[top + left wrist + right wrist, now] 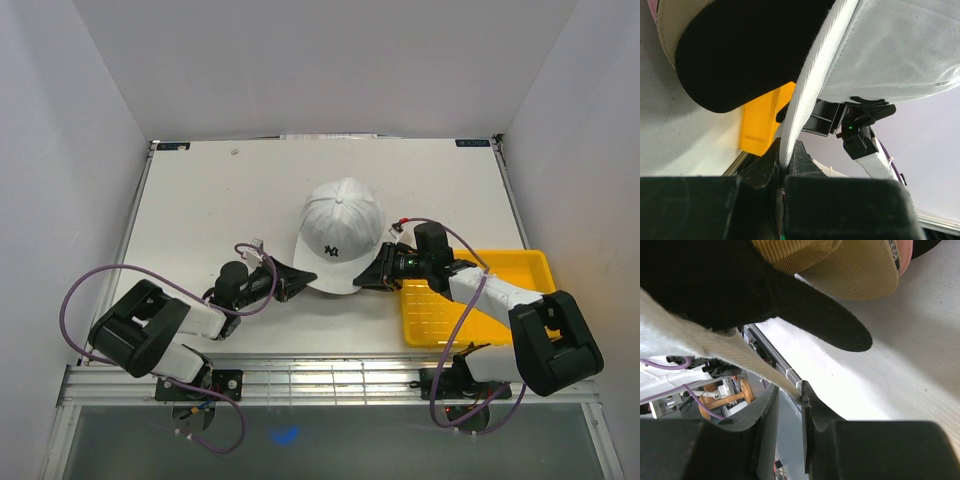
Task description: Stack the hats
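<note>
The white cap [340, 232] sits on top of the stack at the table's middle, hiding the other caps in the top view. My left gripper [291, 283] is shut on the left edge of its brim [812, 80], the jaws [786, 152] pinching the white fabric. My right gripper [374, 276] is at the brim's right edge; its jaws [789, 386] stand apart with the white brim [700, 340] between them, touching one finger. Under the white cap show the black brim [735, 55] [810, 310], the tan cap [855, 270] and a sliver of pink [907, 250].
A yellow tray [520, 270] lies at the right front under the right arm; its corner shows in the left wrist view [760, 120]. White walls enclose the table [200, 200]. A metal rail runs along the near edge.
</note>
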Robot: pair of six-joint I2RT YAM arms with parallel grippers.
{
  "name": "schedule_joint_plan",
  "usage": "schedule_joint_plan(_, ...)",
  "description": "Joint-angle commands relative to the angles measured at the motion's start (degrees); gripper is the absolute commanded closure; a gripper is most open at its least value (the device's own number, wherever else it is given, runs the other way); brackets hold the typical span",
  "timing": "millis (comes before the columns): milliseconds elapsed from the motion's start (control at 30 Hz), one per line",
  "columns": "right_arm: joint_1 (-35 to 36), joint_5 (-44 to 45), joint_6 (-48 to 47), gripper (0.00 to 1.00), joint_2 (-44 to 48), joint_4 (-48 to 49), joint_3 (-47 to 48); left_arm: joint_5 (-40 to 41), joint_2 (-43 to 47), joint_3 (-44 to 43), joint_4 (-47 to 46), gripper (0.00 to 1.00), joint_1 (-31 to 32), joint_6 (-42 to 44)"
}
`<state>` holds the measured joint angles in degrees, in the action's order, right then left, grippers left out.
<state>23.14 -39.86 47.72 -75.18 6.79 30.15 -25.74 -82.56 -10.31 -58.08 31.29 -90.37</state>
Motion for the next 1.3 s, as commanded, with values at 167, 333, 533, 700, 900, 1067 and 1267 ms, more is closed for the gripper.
schedule_joint_plan(167,-3.45,20.87,-4.92,0.72,0.56,-12.50,-0.62,-1.25,1.70,2.49,17.30,0.66,-0.26,1.68)
schedule_joint_plan(333,-3.45,20.87,-5.10,0.62,1.00,-13.73,0.87,-1.16,4.34,0.90,20.90,0.55,-0.26,3.18)
schedule_joint_plan(533,-3.45,20.26,-4.83,0.60,2.23,-13.99,1.75,-1.25,5.66,0.64,22.05,0.48,-0.26,3.97)
schedule_joint_plan(700,-3.45,18.86,-4.75,0.60,3.81,-14.17,2.89,-0.81,7.15,0.37,23.54,0.48,-0.26,4.58)
schedule_joint_plan(900,-3.36,17.18,-4.66,0.60,6.44,-14.96,5.09,0.59,13.20,-1.56,30.74,0.47,-0.26,7.13)
schedule_joint_plan(1067,-3.36,16.74,-5.62,0.60,9.08,-19.95,9.21,1.13,19.97,-6.46,42.77,0.47,-0.53,11.87)
schedule_joint_plan(1267,-3.36,19.54,-8.17,0.60,14.53,-26.46,15.96,1.92,27.45,-16.74,61.04,0.47,-0.53,22.59)
